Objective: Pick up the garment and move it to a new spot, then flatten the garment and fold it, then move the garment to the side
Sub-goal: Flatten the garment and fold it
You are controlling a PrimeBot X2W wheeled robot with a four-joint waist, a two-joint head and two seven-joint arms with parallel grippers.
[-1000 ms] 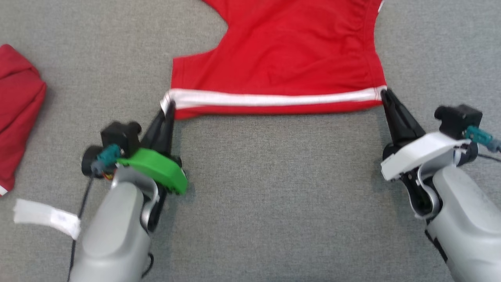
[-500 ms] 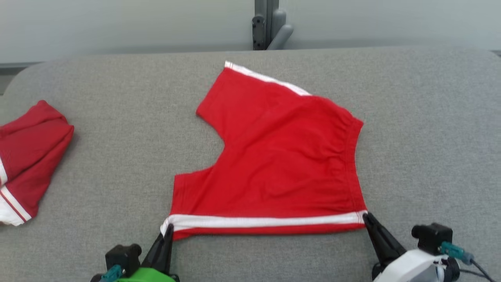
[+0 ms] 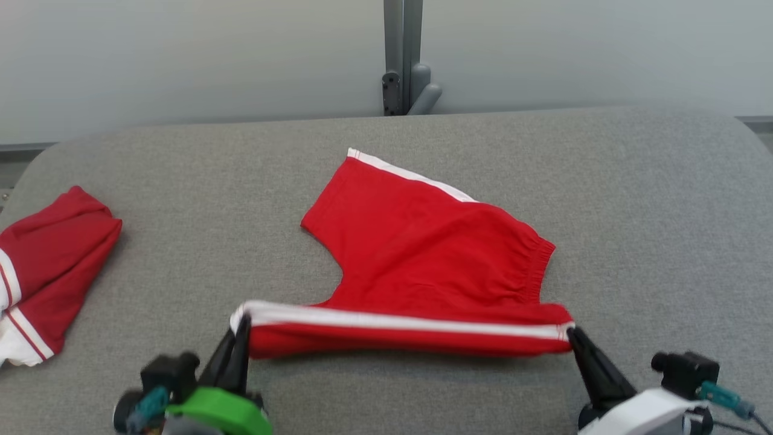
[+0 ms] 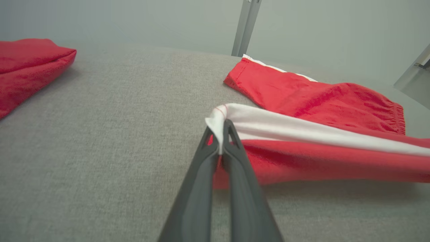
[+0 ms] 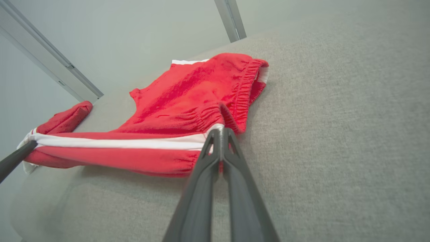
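Your red garment [image 3: 423, 254] sits in the middle of the bench [image 3: 652, 211], with its striped near edge lifted and stretched taut. Your left hand [image 3: 243, 326] is pinching the left corner and your right hand [image 3: 574, 335] the right one. Both are low, fingers pointing away and leaning slightly inward. Another red bundle [image 3: 54, 266] lies far left.

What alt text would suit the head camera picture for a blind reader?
The left gripper and right gripper each pinch a near corner of the red shorts, holding their white-striped edge off the grey table. Another red garment lies at left.
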